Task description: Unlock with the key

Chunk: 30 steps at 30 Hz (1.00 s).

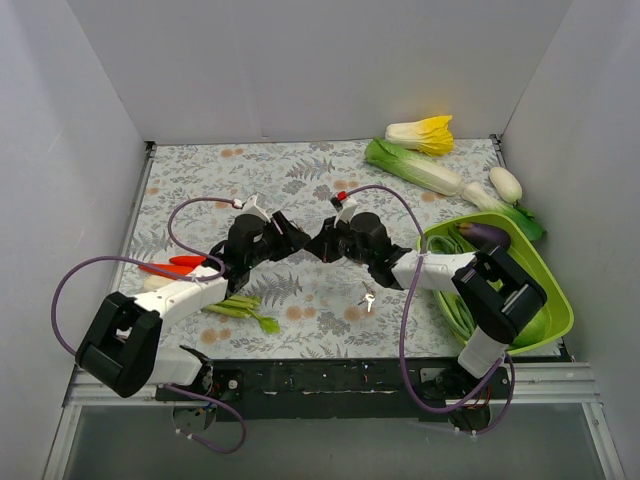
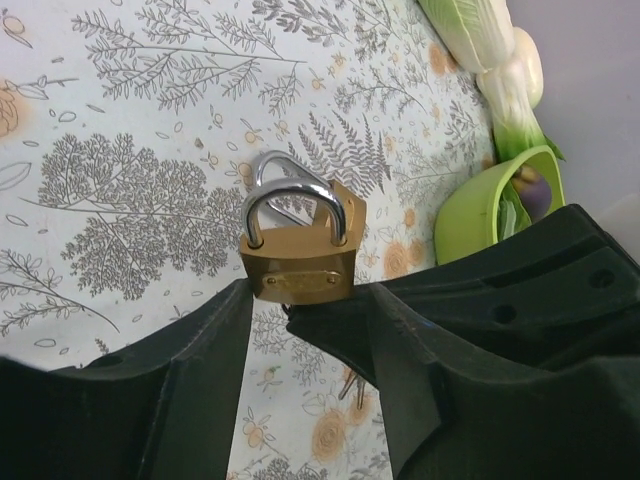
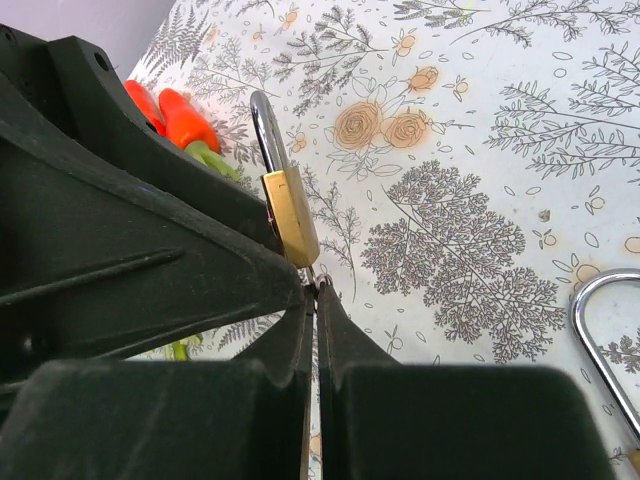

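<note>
The left hand [image 1: 283, 236] is open around the brass padlock [image 2: 297, 262] by its lower corners, the key in the right hand holding it clear of the surface [image 1: 200, 175] by the keyhole end. The right hand [image 3: 316, 292], fingers together, noses in under that end. Other keys lie on the surface beside the right forearm, apart from both hands. Both arms reach inward, wrists meeting mid-surface
</note>
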Motion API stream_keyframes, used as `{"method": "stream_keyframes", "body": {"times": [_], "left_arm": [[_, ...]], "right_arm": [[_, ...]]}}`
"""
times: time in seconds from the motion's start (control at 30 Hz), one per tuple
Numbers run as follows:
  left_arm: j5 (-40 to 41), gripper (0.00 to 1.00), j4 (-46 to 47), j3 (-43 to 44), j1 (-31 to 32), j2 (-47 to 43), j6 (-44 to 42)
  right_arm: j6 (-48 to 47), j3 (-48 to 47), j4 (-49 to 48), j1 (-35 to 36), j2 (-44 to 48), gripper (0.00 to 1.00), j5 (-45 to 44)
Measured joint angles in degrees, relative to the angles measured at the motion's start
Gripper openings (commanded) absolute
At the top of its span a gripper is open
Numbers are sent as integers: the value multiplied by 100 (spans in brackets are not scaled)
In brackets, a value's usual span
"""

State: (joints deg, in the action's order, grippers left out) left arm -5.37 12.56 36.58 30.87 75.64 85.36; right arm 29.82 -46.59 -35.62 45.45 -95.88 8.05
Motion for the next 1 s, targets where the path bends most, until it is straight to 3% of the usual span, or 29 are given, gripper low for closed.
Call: {"method": "stream_keyframes", "body": {"times": [0.4,1.0], "left_arm": [[22,66,352,-240,9,-133,424],[667,65,562,-398,98,-214,887]], "right_arm": [[66,66,-227,-4,0,1,-22],[348,109,-660,-4,0,1,26]]}}
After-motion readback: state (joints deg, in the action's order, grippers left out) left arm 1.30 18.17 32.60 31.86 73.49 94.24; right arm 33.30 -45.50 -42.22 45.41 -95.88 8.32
